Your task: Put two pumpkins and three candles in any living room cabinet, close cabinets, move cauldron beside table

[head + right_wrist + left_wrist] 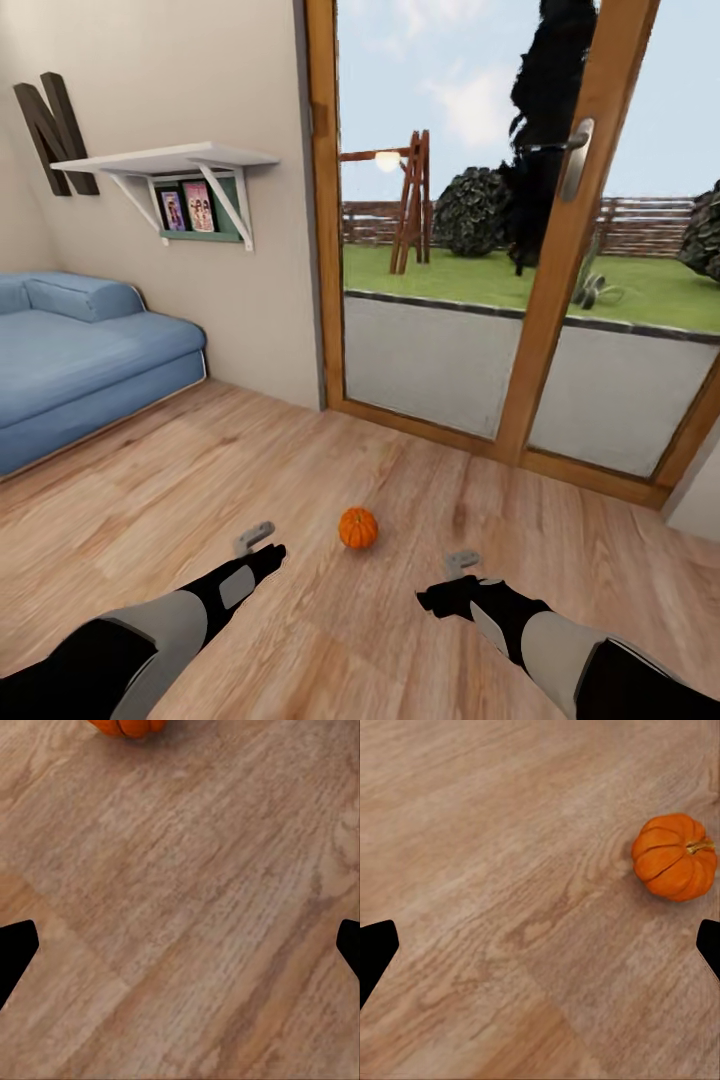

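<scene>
- Orange and ribbed, one pumpkin (358, 527) sits alone on the light wood plank floor (200, 480), a little ahead of the robot and between its two arms.
- From the left wrist camera the pumpkin (675, 856) sits upright, its short stem on top; the right wrist camera catches just its lower edge (127, 727).
- Left gripper (254, 538) hangs over bare floor just left of the pumpkin, spread wide and holding nothing.
- Right gripper (461, 562) hangs over the floor to the pumpkin's right, likewise wide and empty.
- Beyond stand a blue sofa (80, 350), a white wall shelf (170, 160), a black letter N (52, 130) and a wood-framed glass door (560, 250).
</scene>
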{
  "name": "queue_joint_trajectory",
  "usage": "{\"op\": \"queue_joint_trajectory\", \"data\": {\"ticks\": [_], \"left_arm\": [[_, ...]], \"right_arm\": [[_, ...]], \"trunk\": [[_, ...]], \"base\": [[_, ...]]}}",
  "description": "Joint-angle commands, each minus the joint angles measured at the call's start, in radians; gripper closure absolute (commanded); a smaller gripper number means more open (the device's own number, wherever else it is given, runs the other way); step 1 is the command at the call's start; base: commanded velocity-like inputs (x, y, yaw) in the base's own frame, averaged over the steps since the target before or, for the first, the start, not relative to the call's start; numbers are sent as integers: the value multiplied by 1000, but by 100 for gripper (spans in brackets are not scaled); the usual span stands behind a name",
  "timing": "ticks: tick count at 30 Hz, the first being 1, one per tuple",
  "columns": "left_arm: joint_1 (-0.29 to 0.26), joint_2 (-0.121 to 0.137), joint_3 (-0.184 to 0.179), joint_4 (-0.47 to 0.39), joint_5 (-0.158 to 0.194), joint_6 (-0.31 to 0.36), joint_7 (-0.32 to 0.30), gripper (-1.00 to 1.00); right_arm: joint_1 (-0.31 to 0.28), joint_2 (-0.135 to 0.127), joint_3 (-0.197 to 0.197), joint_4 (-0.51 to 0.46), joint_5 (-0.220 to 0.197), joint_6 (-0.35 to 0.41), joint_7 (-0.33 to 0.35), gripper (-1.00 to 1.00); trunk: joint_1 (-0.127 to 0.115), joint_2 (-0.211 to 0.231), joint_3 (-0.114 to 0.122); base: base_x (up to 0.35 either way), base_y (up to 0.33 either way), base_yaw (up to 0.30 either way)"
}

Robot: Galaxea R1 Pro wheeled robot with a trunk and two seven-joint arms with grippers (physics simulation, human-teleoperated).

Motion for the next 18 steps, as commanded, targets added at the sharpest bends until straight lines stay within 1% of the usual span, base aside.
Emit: {"op": "queue_joint_trajectory", "data": {"ticks": [1,12,15,18], "left_arm": [[-1,-1,-8,2,7,-2,2,-100],[-1,-1,-8,2,7,-2,2,-100],[-1,-1,-8,2,7,-2,2,-100],[-1,-1,-8,2,7,-2,2,-100]], "right_arm": [[-1,0,8,0,-10,4,2,-100],[-1,0,8,0,-11,4,1,-100],[-1,0,8,0,-11,4,1,-100],[-1,0,8,0,-11,4,1,-100]], "trunk": [[0,0,-1],[0,0,-1],[0,0,-1],[0,0,-1]], "base": [[335,0,278],[335,0,279],[335,0,172],[335,0,67]]}}
